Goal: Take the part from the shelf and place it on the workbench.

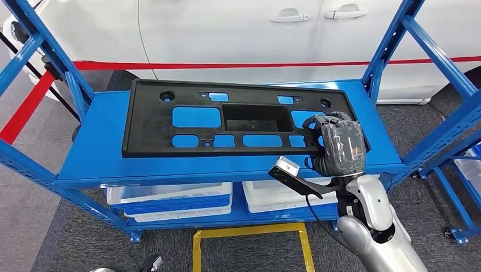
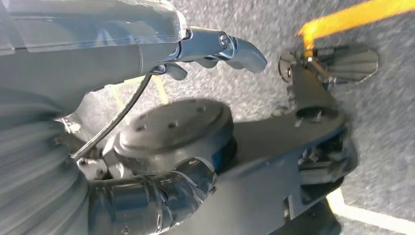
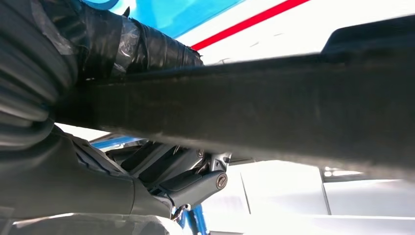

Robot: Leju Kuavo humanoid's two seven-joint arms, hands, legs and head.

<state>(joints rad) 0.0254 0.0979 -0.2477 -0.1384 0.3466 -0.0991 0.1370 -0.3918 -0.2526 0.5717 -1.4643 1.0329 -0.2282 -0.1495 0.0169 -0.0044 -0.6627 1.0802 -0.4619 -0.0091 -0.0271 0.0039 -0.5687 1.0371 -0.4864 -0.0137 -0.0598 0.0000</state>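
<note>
The part (image 1: 148, 122) is a long black plastic panel with several cut-outs and a deep recess in its middle. It is held above the top level of the blue shelf (image 1: 96, 156). My right hand (image 1: 339, 144) grips the panel's right end, with its fingers curled over the top face. In the right wrist view the panel's edge (image 3: 274, 103) runs across the frame, with a taped finger (image 3: 142, 46) above it and the rest of the hand below. My left hand (image 2: 122, 63) hangs over the grey floor, fingers apart and holding nothing.
White bins (image 1: 170, 201) sit on the shelf's lower level. Blue uprights (image 1: 391, 45) frame the shelf on both sides. A white car (image 1: 227, 28) stands close behind. Another blue rack (image 1: 460, 170) is on the right. Yellow floor tape (image 1: 249, 231) lies in front.
</note>
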